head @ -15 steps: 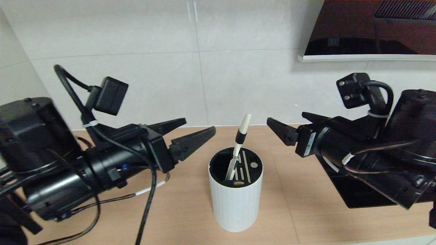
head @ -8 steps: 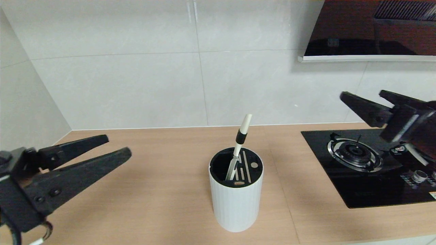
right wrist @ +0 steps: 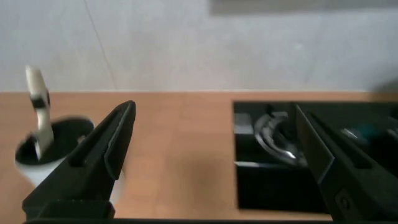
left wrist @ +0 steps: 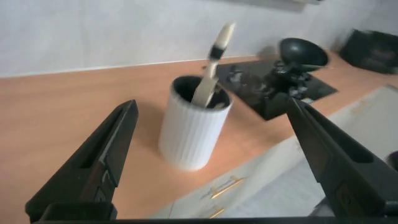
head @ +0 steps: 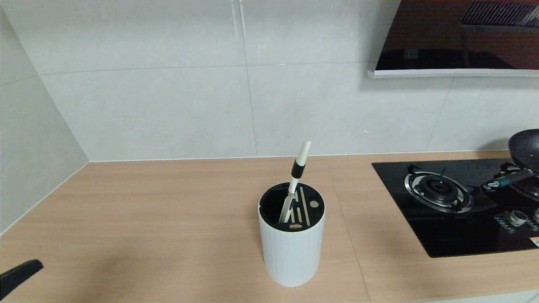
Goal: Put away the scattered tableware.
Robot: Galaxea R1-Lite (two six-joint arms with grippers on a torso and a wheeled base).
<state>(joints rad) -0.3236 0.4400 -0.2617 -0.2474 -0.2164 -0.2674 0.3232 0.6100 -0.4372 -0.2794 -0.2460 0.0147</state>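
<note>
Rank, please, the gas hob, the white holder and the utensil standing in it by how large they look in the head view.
1. gas hob, cut off at the view's edge.
2. white holder.
3. utensil, partly hidden inside the holder.

Room left of holder (head: 291,252); stove (head: 446,235) rightward

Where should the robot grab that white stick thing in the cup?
Probably its cream handle, above the black band, coming from above: that end sticks up free, leaning slightly, while the lower end sits down inside the white holder.
</note>
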